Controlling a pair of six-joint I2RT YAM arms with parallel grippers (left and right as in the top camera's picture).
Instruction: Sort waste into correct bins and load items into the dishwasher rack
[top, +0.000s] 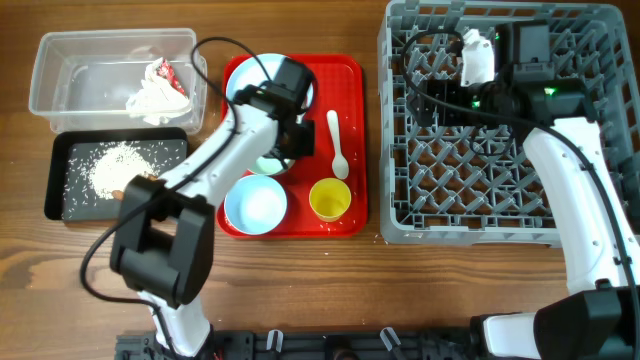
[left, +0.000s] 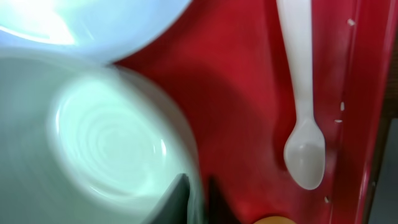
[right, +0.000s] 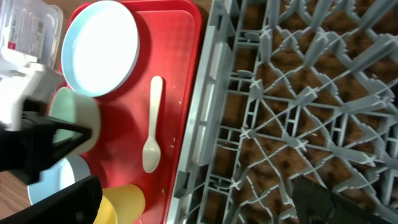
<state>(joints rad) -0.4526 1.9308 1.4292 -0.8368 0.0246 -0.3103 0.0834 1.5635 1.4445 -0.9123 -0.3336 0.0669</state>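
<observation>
My left gripper is over the red serving tray, shut on the rim of the pale-green bowl. In the left wrist view one finger of it is inside the bowl and one outside. The pale-blue plate, light-blue bowl, yellow cup and white spoon lie on the tray. My right gripper is open and empty over the left side of the grey dishwasher rack. Its fingers are above the rack, just inside its left wall.
The clear tub at the far left holds crumpled white paper with a red mark. The black tray in front of it holds loose rice. The red serving tray lies between the bins and the rack.
</observation>
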